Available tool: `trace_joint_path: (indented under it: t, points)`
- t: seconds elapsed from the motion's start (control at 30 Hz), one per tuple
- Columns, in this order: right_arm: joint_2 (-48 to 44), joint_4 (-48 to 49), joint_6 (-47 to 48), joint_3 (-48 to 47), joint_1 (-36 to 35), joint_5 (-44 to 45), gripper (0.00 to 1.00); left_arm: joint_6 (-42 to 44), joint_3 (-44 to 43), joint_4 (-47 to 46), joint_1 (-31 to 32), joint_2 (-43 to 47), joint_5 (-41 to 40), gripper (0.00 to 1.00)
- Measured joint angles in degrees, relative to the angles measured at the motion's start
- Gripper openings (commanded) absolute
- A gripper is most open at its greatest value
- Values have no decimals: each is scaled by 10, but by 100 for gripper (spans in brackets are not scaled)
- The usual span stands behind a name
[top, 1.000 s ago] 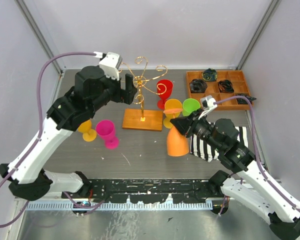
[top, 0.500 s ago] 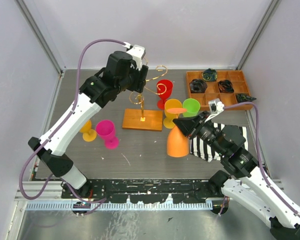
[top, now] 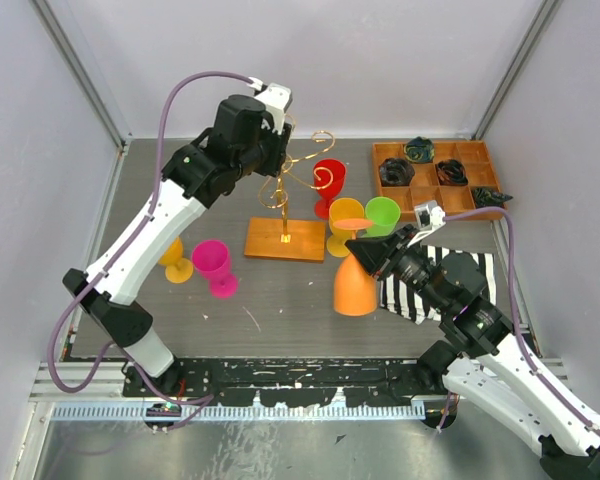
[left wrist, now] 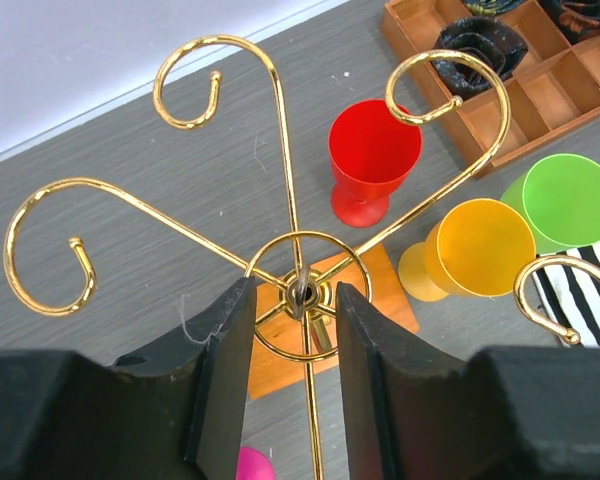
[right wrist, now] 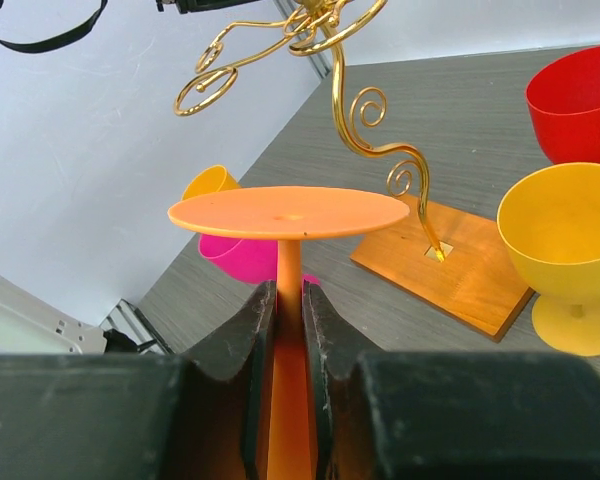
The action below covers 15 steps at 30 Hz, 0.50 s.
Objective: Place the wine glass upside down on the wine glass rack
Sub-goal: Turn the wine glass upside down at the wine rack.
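Observation:
The wine glass rack [top: 283, 188] is a gold wire stand with curled arms on an orange-brown wooden base [top: 283, 241], at mid table. My left gripper [top: 268, 140] hovers over its top, open; in the left wrist view the jaws [left wrist: 295, 300] stand either side of the rack's central ring [left wrist: 302, 295] without touching. My right gripper [top: 372, 250] is shut on the stem of an orange wine glass [top: 356, 287], held upside down, foot [right wrist: 288, 212] uppermost, right of the rack's base [right wrist: 450, 270].
Red [top: 329, 178], yellow [top: 345, 222] and green [top: 383, 212] glasses stand upright right of the rack. A pink glass [top: 213, 266] and a yellow-orange one [top: 173, 258] stand to its left. A compartmented wooden tray [top: 462, 197] sits back right, a striped cloth [top: 432, 290] under my right arm.
My left arm has swung from the rack's left side up over its top, jaws now straddling the central ring. The right gripper with the orange glass has barely shifted.

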State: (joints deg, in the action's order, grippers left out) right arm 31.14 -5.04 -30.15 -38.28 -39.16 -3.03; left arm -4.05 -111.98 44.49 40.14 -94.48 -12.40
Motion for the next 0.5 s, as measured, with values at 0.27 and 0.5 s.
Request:
trace_joint_path:
  t: [0.27,0.5]
  points:
    - [0,3,1,3,0,1,1,10,-21,4,0,-13,-1,40]
    - [0,3,8,3,0,10,1,13,-21,8,0,-25,-2,37]
